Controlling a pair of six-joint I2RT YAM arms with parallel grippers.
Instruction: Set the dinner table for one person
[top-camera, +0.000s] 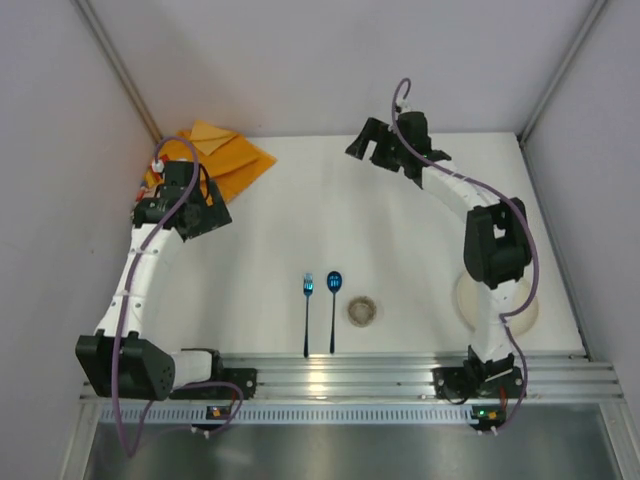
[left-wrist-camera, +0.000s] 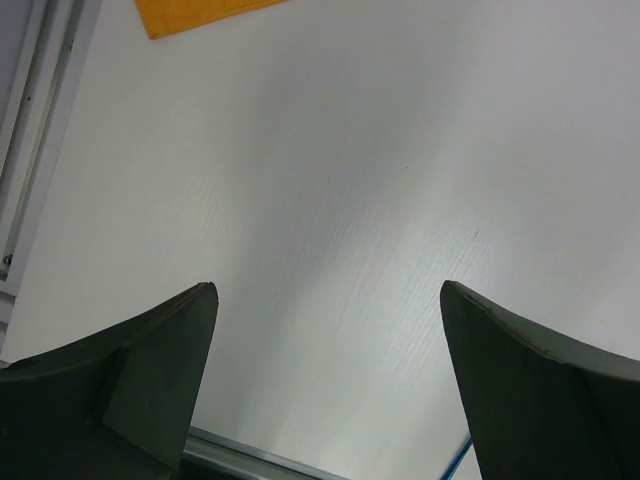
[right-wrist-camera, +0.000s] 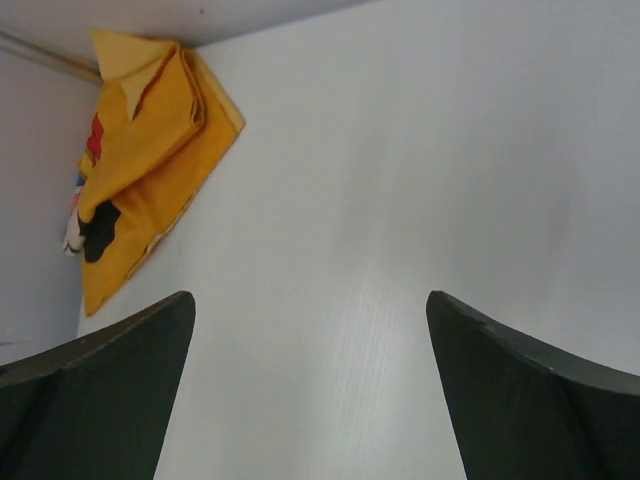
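The white dinner table (top-camera: 330, 220) has a ribbed aluminium rail (top-camera: 400, 375) along its near edge. A fork (top-camera: 307, 315) and a spoon (top-camera: 333, 310) lie side by side near the front middle, with a small round bowl (top-camera: 362, 311) to their right. A white plate (top-camera: 467, 298) lies partly under the right arm. My left gripper (top-camera: 208, 217) is open and empty above the table's left side, over bare tabletop in the left wrist view (left-wrist-camera: 328, 290). My right gripper (top-camera: 362, 145) is open and empty at the far middle, also over bare tabletop (right-wrist-camera: 310, 295).
A crumpled orange placemat (top-camera: 225, 160) lies in the far left corner and shows in both wrist views (left-wrist-camera: 195, 12) (right-wrist-camera: 140, 170). Grey walls close in the table on the left, far and right sides.
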